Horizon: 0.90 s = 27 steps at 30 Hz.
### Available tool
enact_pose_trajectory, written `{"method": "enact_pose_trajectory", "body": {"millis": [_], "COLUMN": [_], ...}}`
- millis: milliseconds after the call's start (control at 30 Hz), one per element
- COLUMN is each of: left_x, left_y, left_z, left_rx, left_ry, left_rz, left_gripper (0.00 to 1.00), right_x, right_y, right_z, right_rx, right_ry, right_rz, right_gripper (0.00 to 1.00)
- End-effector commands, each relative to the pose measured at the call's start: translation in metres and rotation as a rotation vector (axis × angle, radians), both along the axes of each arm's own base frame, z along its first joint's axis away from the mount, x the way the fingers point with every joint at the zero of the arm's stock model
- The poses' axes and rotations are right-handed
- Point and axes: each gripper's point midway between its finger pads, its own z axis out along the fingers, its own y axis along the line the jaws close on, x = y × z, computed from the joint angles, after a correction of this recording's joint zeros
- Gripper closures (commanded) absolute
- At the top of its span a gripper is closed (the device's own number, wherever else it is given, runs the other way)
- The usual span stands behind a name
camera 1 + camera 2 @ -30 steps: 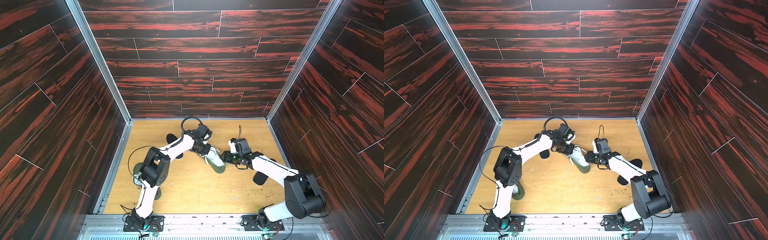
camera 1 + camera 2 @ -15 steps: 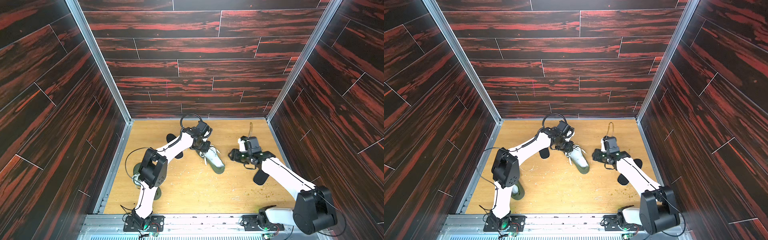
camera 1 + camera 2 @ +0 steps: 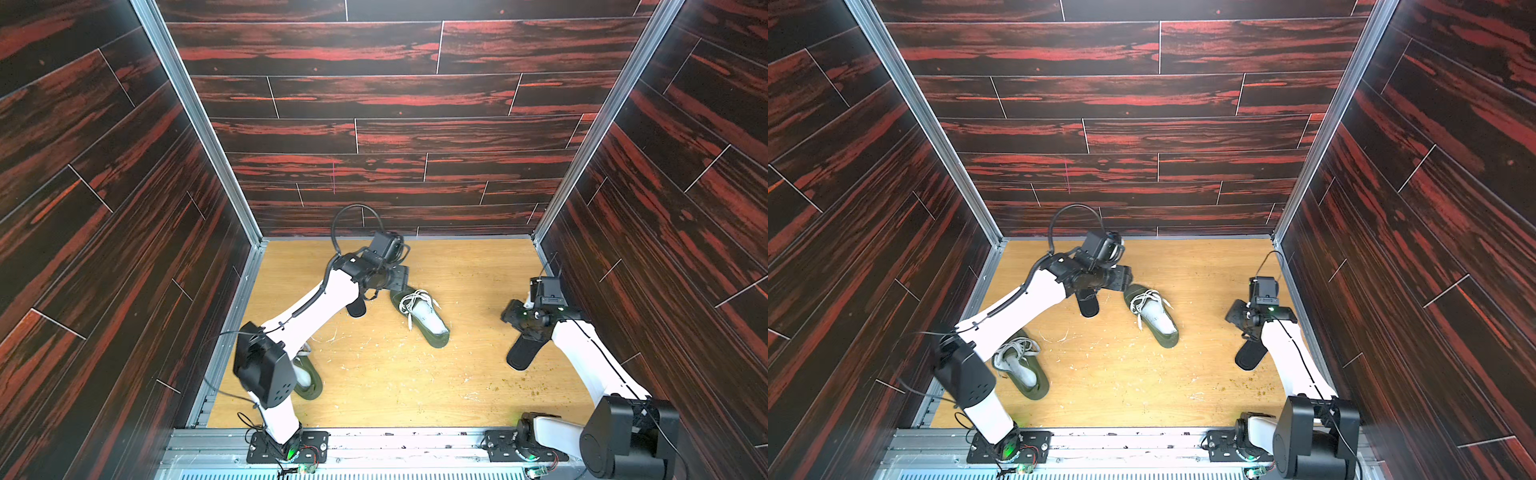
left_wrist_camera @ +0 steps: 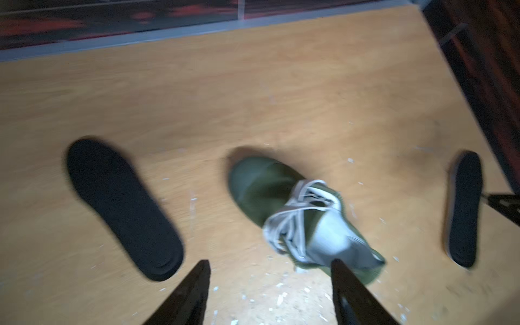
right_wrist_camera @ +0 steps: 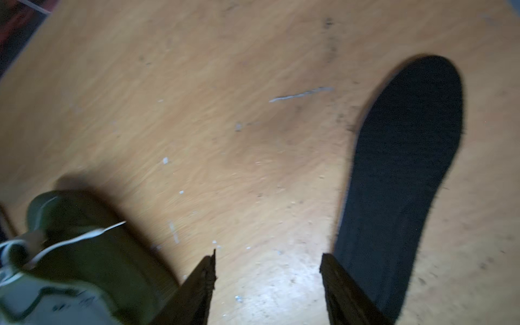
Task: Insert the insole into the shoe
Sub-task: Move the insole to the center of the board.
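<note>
Wooden desk (image 3: 374,374) | shoe (image 3: 426,320) lies mid-desk | left pincer (image 4: 270,263) wide, empty | right pincer (image 5: 268,254) wide, empty, near insole (image 5: 399,183)

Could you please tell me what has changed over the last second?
The left gripper opened, releasing the shoe, and drew back. The right gripper, open, withdrew rightward, near the right insole. The shoe, that insole, the left insole and the second shoe stayed put.

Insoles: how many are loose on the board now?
2. The left insole lies beside the middle shoe; the right insole lies beside the right arm. Any inside a shoe would be hidden.
</note>
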Motion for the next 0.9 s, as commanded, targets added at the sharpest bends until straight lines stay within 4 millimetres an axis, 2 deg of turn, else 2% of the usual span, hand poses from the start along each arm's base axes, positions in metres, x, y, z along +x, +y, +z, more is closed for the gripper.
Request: {"method": "enact_pose_trajectory", "body": {"millis": [0, 100, 300, 400, 700, 867], "left_x": [0.017, 0.019, 0.023, 0.029, 0.042, 0.047], "left_y": [0.051, 0.065, 0.06, 0.055, 0.046, 0.045], "left_z": [-0.009, -0.019, -0.028, -0.038, -0.031, -0.03], "left_rx": [0.093, 0.132, 0.113, 0.122, 0.128, 0.132], "left_ry": [-0.041, -0.036, -0.032, -0.016, -0.033, -0.041], "left_rz": [0.239, 0.289, 0.297, 0.29, 0.251, 0.244], "left_gripper": [0.3, 0.3, 0.3, 0.3, 0.3, 0.3], "right_x": [-0.023, -0.027, -0.033, -0.033, -0.005, 0.007], "right_y": [-0.02, -0.029, -0.036, -0.041, -0.052, -0.048], "right_z": [-0.013, -0.023, -0.043, -0.059, -0.092, -0.105], "right_rx": [-0.022, -0.013, -0.029, -0.039, -0.091, -0.083], "right_ry": [0.078, 0.103, 0.161, 0.203, 0.241, 0.259], "right_rz": [-0.083, -0.115, -0.144, -0.147, -0.101, -0.045], "right_gripper": [0.37, 0.41, 0.47, 0.49, 0.59, 0.76]}}
